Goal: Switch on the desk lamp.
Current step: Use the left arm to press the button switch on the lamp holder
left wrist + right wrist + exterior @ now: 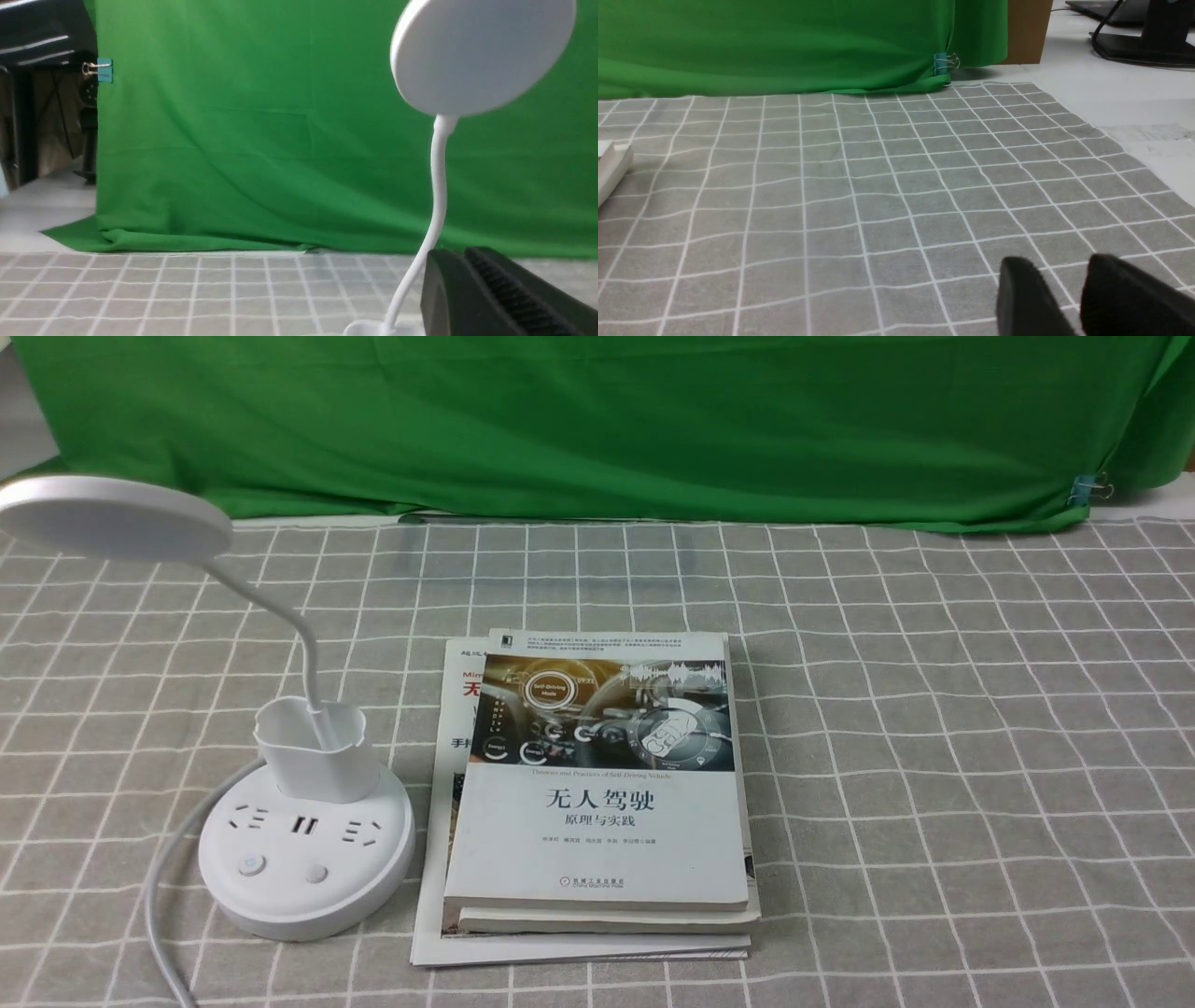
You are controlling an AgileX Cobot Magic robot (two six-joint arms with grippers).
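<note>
The desk lamp (305, 859) stands on the desk (934, 756), left of the stacked books (597, 821) — its disc unlit; the left end effector (460, 261) looks closed, holding nothing visible — the right end effector (1057, 268) is parted a little, with bare space between its fingertips

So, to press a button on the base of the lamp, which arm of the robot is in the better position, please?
Probably the left. The lamp stands on the robot's left, beyond the books from the right side, and shows close to the left gripper. The right wrist view shows no lamp.
</note>
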